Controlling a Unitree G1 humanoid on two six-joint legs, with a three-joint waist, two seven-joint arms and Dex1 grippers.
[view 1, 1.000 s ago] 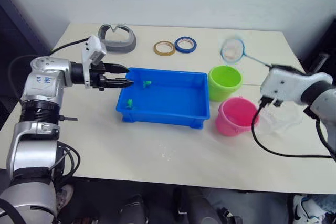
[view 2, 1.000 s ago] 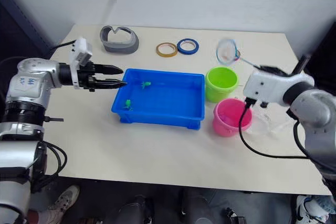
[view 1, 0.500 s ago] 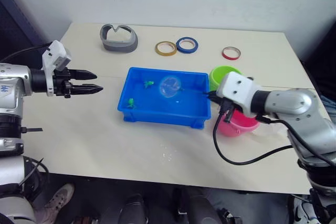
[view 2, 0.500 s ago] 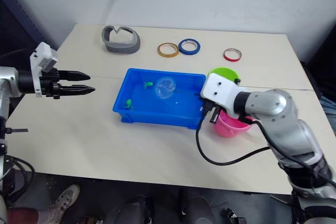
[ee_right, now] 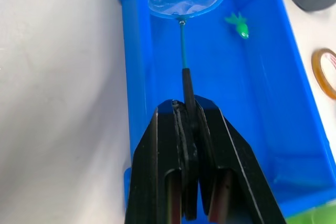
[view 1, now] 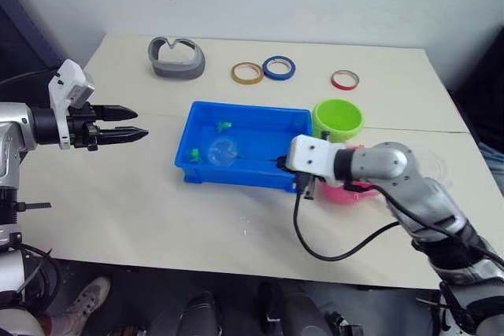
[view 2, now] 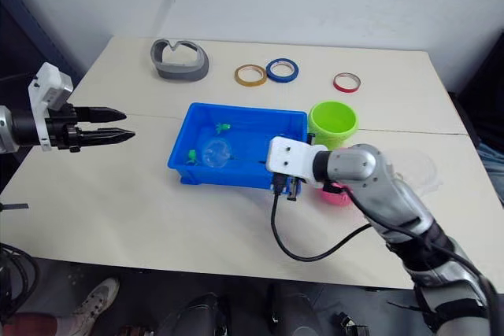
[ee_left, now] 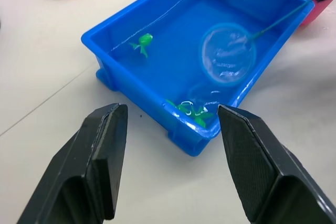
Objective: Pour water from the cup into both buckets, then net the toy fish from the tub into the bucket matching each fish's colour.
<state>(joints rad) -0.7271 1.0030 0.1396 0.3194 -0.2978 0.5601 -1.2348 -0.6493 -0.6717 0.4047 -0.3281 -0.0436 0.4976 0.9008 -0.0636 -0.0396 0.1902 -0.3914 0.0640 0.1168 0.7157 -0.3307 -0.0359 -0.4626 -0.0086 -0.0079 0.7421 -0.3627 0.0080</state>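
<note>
The blue tub (view 1: 295, 123) sits mid-table. My right gripper (ee_right: 185, 109) is shut on the net's thin stick at the tub's right end. The net's hoop (view 1: 222, 149) is low inside the tub near its front left corner. One green toy fish (view 1: 224, 124) lies by the far wall, and another green fish (ee_left: 191, 111) sits in the front left corner beside the hoop. My left gripper (view 1: 135, 122) hangs open, left of the tub and apart from it. The green bucket (view 1: 337, 120) stands right of the tub. My right arm partly hides the pink bucket (view 1: 346, 192). The clear cup (view 1: 433, 169) is further right.
A grey curved holder (view 1: 177, 57) and yellow (view 1: 246, 73), blue (view 1: 276, 67) and red (view 1: 344, 79) tape rings lie along the table's far side. A black cable (view 1: 315, 241) loops from my right wrist over the front of the table.
My right arm took the net from the table's far right into the tub and swept its hoop leftward to the front left corner. My left gripper drew back from the tub's left rim.
</note>
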